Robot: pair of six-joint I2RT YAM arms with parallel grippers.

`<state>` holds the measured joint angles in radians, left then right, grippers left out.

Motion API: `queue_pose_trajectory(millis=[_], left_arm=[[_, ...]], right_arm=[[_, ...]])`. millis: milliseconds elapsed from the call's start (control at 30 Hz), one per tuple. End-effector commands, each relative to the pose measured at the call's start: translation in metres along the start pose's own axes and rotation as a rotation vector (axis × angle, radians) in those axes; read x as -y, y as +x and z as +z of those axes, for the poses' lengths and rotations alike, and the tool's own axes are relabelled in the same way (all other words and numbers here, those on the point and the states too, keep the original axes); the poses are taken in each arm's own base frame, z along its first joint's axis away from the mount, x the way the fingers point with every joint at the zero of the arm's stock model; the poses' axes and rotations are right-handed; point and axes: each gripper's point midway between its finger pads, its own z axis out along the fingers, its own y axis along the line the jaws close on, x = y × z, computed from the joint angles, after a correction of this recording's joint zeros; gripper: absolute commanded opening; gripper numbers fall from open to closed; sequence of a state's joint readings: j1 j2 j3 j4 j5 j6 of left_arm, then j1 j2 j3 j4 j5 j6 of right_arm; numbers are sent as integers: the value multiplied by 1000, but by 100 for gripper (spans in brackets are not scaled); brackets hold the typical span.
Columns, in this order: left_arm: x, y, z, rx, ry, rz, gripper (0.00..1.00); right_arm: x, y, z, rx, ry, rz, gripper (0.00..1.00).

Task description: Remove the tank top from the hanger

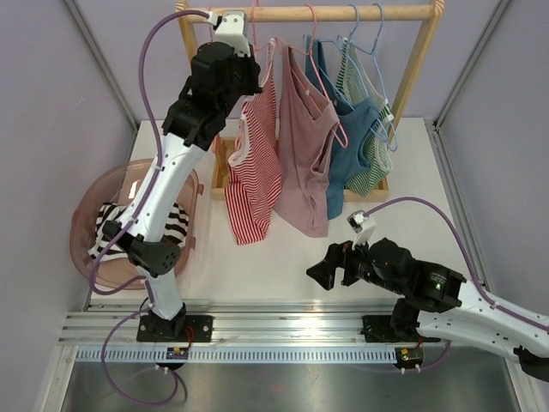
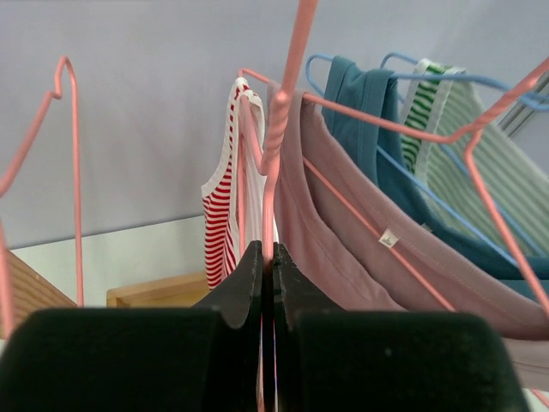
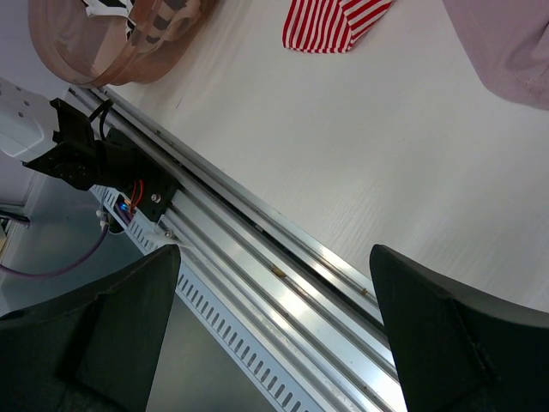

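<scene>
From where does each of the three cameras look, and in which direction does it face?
Top external: above and behind the bases, facing down on the table and clothes rack; the left arm and right arm both show.
Left wrist: high on the left arm, facing along the rack; the left gripper shows, shut on a pink hanger.
Right wrist: low on the right arm, facing down at the table's near rail; the open right gripper shows.
Shared: the red-striped tank top appears in all three.

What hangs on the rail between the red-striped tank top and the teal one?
A dusty-pink tank top hangs there, shown most clearly in the top external view.
</scene>
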<state>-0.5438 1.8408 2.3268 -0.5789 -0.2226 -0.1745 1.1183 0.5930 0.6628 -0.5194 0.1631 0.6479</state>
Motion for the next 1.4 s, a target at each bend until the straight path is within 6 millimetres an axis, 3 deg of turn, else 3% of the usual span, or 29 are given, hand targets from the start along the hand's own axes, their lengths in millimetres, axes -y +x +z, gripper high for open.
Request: queue_pose_trajectory(millis=[0,200,467,667,700,933,1033,1067,1100,1200,1367], left_arm=[[6,-86,-50,243,37,-100,0],[7,-96,-73,252,53,-127,0],[14,-92,-141,216,172,-197,0],[45,-55,-200,118,431,-250,0],[52,-45,-220,114,506,-254,0],[42,8,-288,96,591,-379,0],[45,29,-303,77,643,-439,0],[44,45,-301,30,638,-450,0],[44,44,-306,29,645,-457,0],[39,75,-306,-42,613,-463,0],[29,115,-311,-108,574,-466,0]], right_arm=[[-11,-11,-3,39,-41,7,99],[-11,-12,-5,42,-47,13,99],[-12,-35,-13,125,-25,-3,99],[-23,-72,-18,242,-23,-25,100],[-29,-83,-22,278,-33,-24,100],[-50,-119,-21,398,-75,-8,99],[-53,-130,-11,430,-51,-12,99],[-53,-137,-6,451,-31,-6,100],[-53,-140,-3,461,-22,-1,99],[-56,-158,1,508,17,14,99],[-55,-172,30,505,127,-10,99]])
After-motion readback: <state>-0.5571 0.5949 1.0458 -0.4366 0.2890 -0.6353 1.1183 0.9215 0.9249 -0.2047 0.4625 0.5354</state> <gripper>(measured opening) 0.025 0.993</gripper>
